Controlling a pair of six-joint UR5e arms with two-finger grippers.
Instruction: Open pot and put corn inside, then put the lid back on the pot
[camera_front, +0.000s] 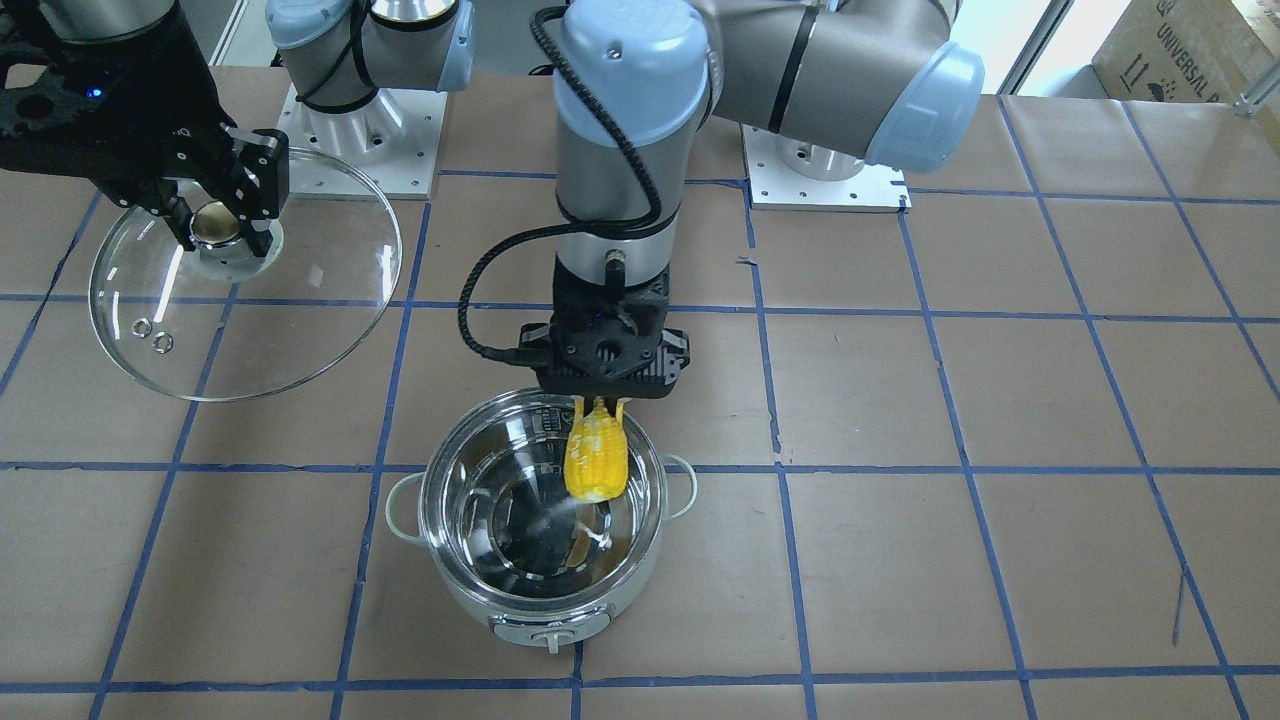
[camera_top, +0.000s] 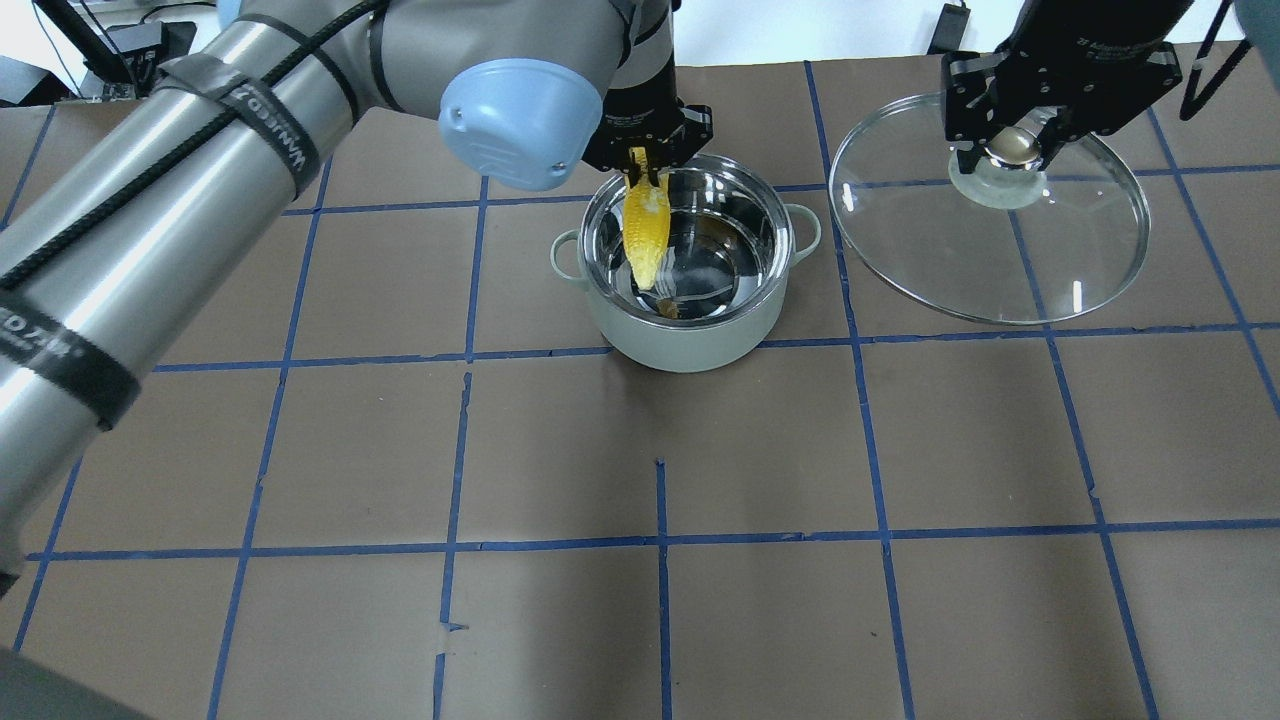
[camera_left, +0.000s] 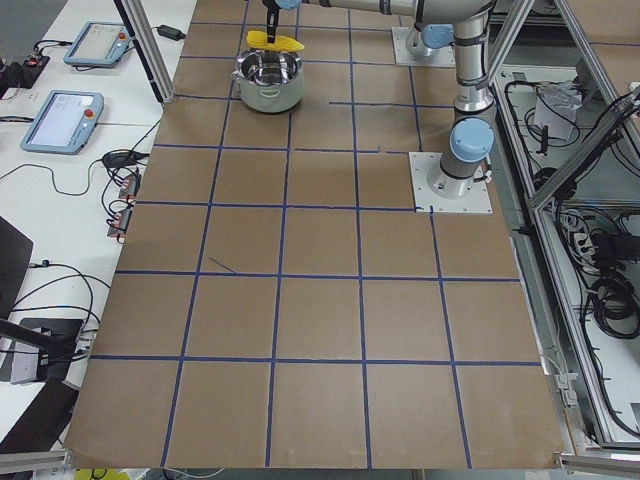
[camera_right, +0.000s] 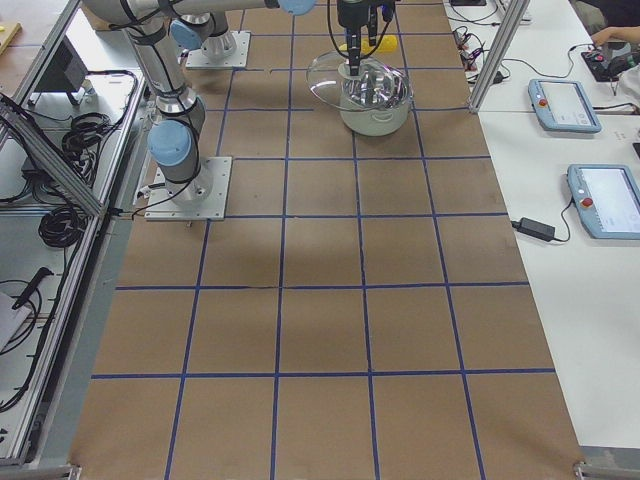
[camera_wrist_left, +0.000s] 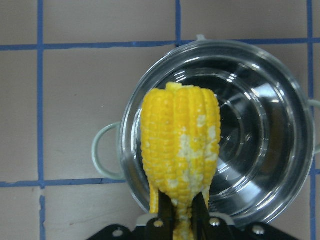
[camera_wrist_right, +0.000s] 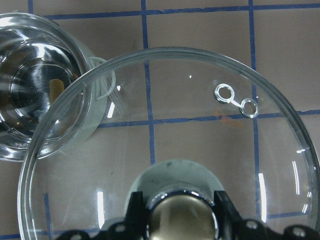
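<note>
**Site finding: robotics laboratory**

From my remote station I judge this a robot lab. The table (camera_left: 320, 300) is papered brown and gridded in blue tape. Arm bases bolt to metal plates (camera_left: 428, 198). Teach pendants (camera_right: 605, 205) lie on white side benches (camera_right: 600, 340), and aluminium framing (camera_right: 497, 55) and loose cables (camera_left: 610, 290) flank it.

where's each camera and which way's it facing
Front-facing: across table, facing robot; left arm, right arm.
Overhead: behind robot, down on pot; left pincer holds corn.
Exterior left: table end, left arm near.
Exterior right: opposite end, right arm near.
Left wrist: down onto corn, pot.
Right wrist: down through lid; right pincer holds it.
All show pot.
</note>
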